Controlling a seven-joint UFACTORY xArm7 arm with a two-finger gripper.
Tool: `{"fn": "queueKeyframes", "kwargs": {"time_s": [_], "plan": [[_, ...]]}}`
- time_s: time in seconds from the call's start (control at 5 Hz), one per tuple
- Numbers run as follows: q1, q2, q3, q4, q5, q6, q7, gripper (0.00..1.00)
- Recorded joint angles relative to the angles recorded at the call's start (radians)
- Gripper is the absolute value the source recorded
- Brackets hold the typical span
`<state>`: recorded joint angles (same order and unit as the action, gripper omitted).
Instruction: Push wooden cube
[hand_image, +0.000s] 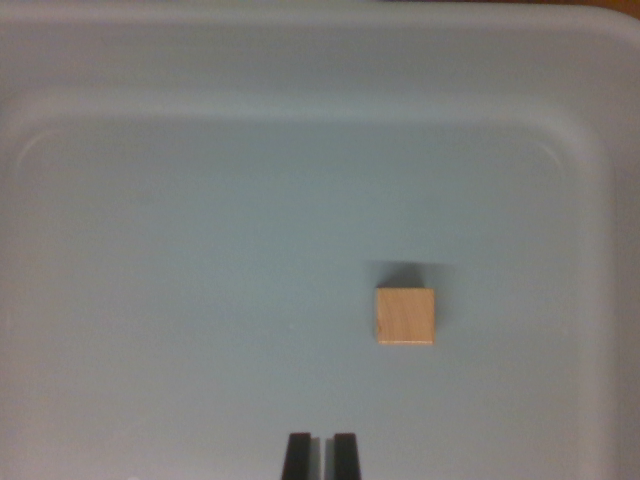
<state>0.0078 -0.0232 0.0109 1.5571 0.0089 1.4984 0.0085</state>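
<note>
A small light wooden cube (405, 316) rests on the floor of a pale grey-blue plastic bin (200, 250), right of the view's centre. My gripper (321, 455) shows at the bottom edge as two black fingertips close together with only a thin slit between them, holding nothing. The cube lies above and to the right of the fingertips, clearly apart from them.
The bin's raised walls run along the top (320, 60), the left (12, 300) and the right (620, 300) of the view. Bare bin floor stretches left of the cube and between the cube and the far wall.
</note>
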Motion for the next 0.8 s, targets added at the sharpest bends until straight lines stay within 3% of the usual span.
{"fn": "queueKeyframes", "kwargs": {"time_s": [0.6,0.8], "plan": [[-0.0016,0.011,-0.003,-0.023,0.0003,-0.029,-0.004,0.00],[-0.0035,0.022,-0.006,-0.049,0.0006,-0.063,-0.008,0.00]]}}
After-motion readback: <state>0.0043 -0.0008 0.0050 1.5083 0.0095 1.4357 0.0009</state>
